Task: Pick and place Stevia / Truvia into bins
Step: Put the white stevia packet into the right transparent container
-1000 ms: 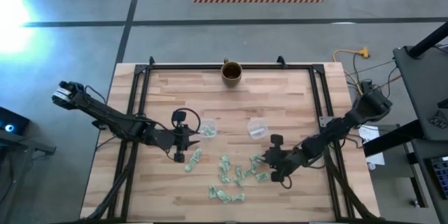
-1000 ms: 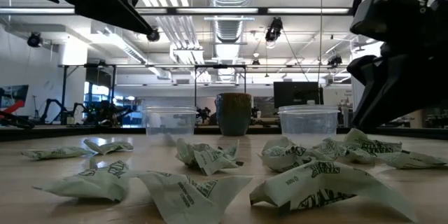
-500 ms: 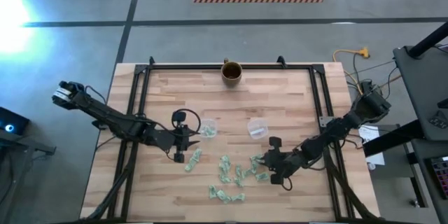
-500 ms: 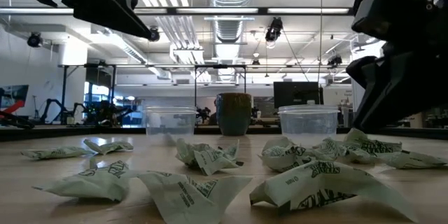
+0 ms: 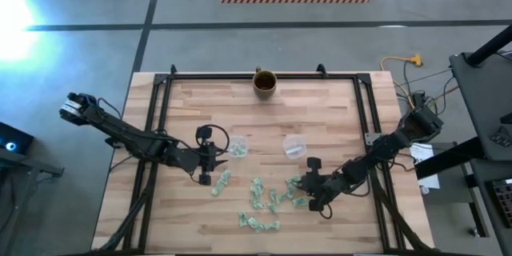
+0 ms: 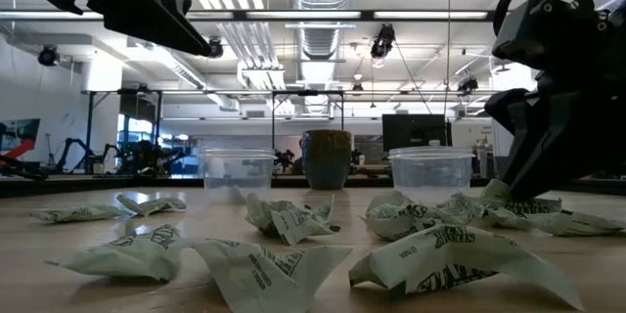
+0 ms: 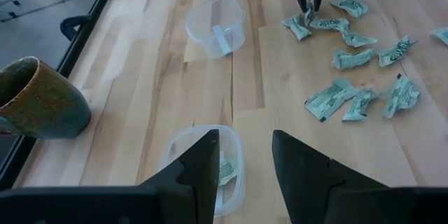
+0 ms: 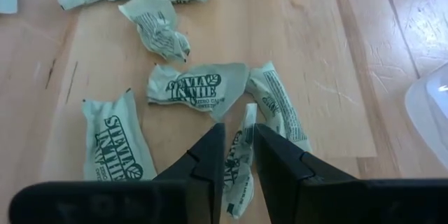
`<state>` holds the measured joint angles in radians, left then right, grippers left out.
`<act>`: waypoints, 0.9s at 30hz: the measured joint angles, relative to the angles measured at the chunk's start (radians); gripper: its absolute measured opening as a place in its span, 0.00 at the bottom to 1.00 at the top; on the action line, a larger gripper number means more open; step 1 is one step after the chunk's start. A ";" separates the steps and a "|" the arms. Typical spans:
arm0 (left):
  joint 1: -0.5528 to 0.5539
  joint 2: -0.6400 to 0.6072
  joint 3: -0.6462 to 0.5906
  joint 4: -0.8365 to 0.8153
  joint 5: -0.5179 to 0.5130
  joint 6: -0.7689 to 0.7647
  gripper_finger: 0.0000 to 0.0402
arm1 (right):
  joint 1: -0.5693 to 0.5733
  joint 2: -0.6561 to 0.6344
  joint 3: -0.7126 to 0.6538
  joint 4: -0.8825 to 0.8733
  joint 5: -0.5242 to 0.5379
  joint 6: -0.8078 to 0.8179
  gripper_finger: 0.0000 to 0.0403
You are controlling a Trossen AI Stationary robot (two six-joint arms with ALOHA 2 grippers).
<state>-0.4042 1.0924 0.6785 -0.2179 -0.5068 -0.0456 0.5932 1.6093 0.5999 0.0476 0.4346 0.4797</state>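
Note:
Several crumpled green-and-white Stevia packets lie loose on the wooden table, mostly near its near edge. Two clear cups stand mid-table, the left one with a packet inside and the right one. My left gripper hovers part open well above the table, at the left side of the left cup. My right gripper is down among the packets at the cluster's right end, closing on one packet. My right gripper is closing on one crumpled Stevia packet along its narrow middle between the two fingertips. The fingers come from above, slanting down, and lie along the packet's length. The packet rests on the table beside its neighbours.
A brown-gold mug stands near the far edge. A black frame runs along the table's sides. Bare wood lies between the cups and the mug. Other packets crowd close around the right gripper.
My right gripper has come down onto the packets at the cluster's right end and shifted slightly toward the table's left and near edge. The left arm and the cups have kept still.

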 joint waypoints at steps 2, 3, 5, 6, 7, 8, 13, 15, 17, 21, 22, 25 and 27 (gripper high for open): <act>0.000 0.000 0.000 0.000 0.000 0.000 0.29 | 0.000 0.010 0.000 0.000 0.000 0.000 0.14; 0.000 0.000 0.000 0.000 0.000 0.000 0.29 | 0.000 0.017 0.000 -0.001 0.000 0.000 0.13; 0.000 0.000 0.000 0.000 0.000 0.000 0.29 | 0.000 0.028 0.000 0.001 0.003 0.001 0.10; 0.000 0.000 0.000 0.000 0.000 0.000 0.29 | 0.000 0.031 0.000 0.000 0.009 0.002 0.09; 0.000 0.000 0.000 0.000 0.000 0.000 0.29 | 0.000 0.032 0.000 0.001 0.011 0.001 0.07; 0.000 0.000 0.000 0.000 0.000 0.000 0.29 | 0.000 0.032 0.000 0.002 0.014 0.000 0.05; 0.000 0.000 0.000 0.001 0.000 0.000 0.29 | 0.003 0.005 0.005 0.001 0.041 -0.027 0.02; 0.000 0.000 0.000 0.001 0.000 0.000 0.29 | 0.003 -0.016 0.012 0.000 0.041 -0.043 0.02; 0.000 0.000 0.000 0.001 0.000 0.000 0.29 | 0.003 -0.041 0.019 0.001 0.041 -0.080 0.02; 0.000 0.000 0.000 0.001 0.000 0.000 0.29 | 0.003 -0.113 0.047 -0.053 0.097 -0.158 0.02; 0.000 -0.001 0.000 0.002 0.000 0.000 0.29 | 0.000 -0.132 0.055 -0.085 0.131 -0.177 0.02; 0.000 -0.001 -0.001 0.004 0.000 0.000 0.29 | -0.023 -0.187 0.071 -0.172 0.255 -0.220 0.02; 0.000 -0.001 -0.001 0.004 0.001 0.000 0.29 | -0.058 -0.221 0.071 -0.205 0.303 -0.240 0.02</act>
<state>-0.4042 1.0916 0.6772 -0.2142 -0.5060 -0.0460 0.5354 1.3885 0.6710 -0.1577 0.7379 0.2395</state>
